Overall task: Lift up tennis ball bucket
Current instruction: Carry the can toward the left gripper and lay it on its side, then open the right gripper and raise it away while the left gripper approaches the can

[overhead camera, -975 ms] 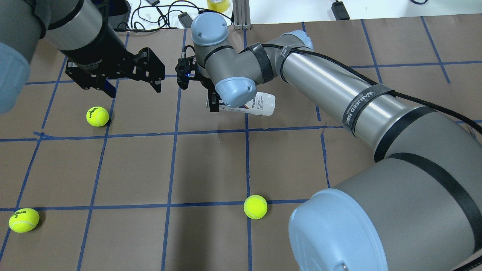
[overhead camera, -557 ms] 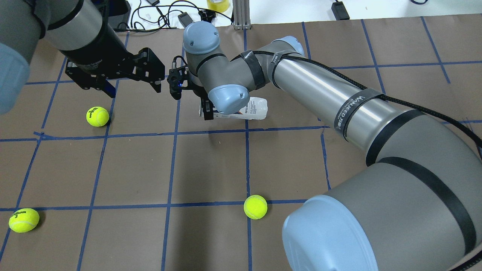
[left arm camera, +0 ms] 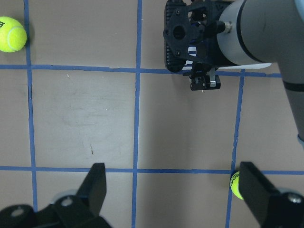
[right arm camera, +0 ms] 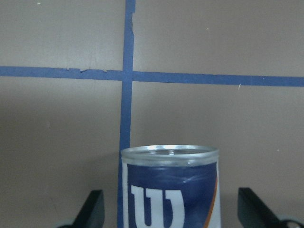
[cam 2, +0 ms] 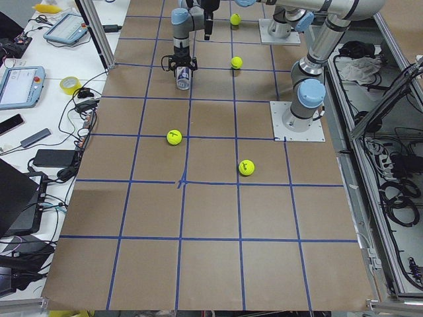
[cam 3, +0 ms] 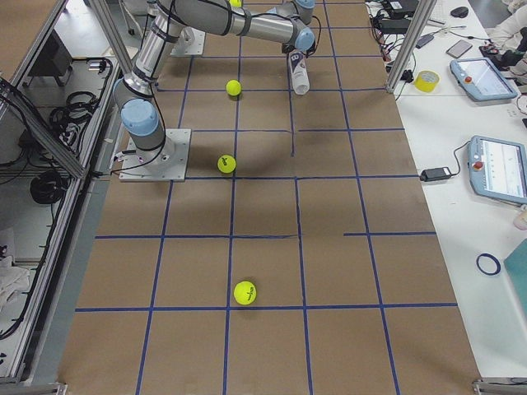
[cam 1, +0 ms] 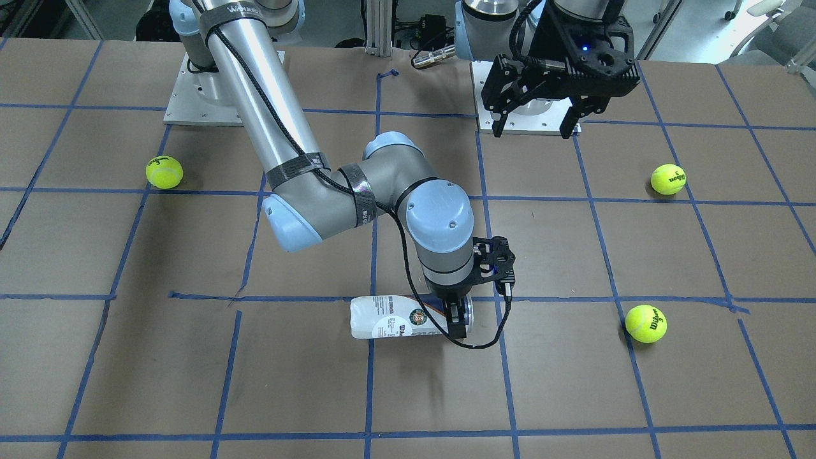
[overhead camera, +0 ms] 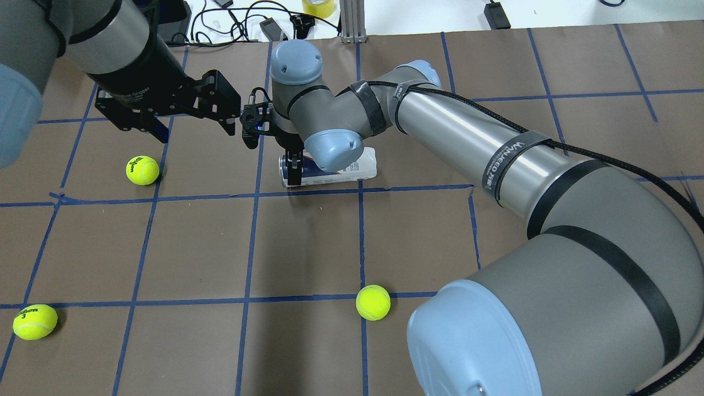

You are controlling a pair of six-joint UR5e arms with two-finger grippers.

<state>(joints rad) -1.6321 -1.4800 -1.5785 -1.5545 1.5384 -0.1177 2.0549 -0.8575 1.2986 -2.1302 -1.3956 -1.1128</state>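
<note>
As right gripper point(overhead camera: 292, 168) slid left, bucket point(overhead camera: 352, 171) followed — flat.

The table point(cam 2: 218, 264) is covered in brown paper, crossed by blue tape lines point(cam 2: 185, 183) into a grid. In the exterior left view, a white bench point(cam 2: 39, 72) runs along the 9 o'clock edge with 2 tablets point(cam 2: 20, 84), a yellow tape roll point(cam 2: 70, 84) and black leads. At 3 o'clock, coiled cables point(cam 2: 396, 191) lie in a metal-framed trough. The light is bright and even, with faint shadows.

Right gripper point(cam 1: 456, 313) hangs low, left gripper point(cam 1: 532, 131) hovers high, both jaws spread.
</note>
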